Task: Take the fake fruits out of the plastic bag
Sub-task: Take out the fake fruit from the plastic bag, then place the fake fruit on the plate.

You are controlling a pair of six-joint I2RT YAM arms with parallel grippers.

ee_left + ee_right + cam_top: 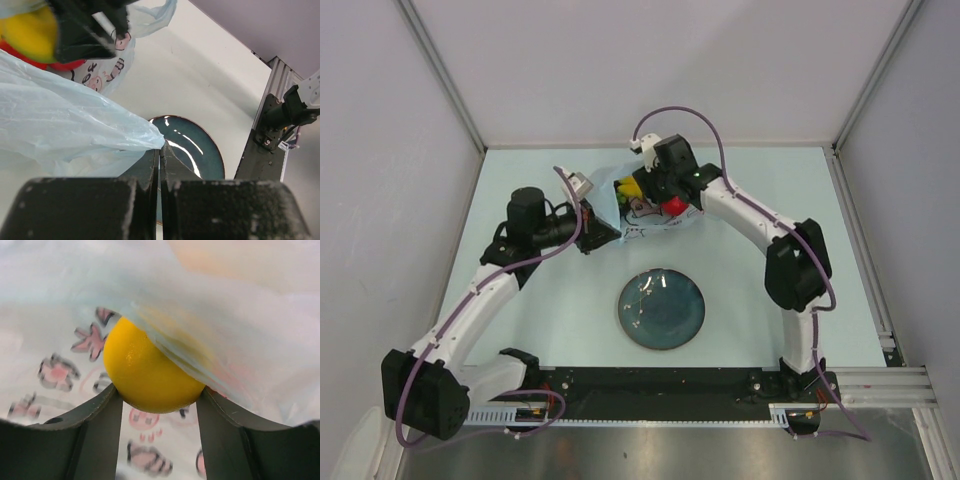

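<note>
Fruit comes first: the yellow round fruit sits between the fingers of our right tool, which is clenched on it inside the plastic bag, at the upper centre of the overhead frame. A red apple shows just beside it. Our left tool is pinched closed on the bag's edge. We judge that extraction is in hand. Next we must draw the fruit clear of the film, perhaps toward the plate lower on the counter.
</note>
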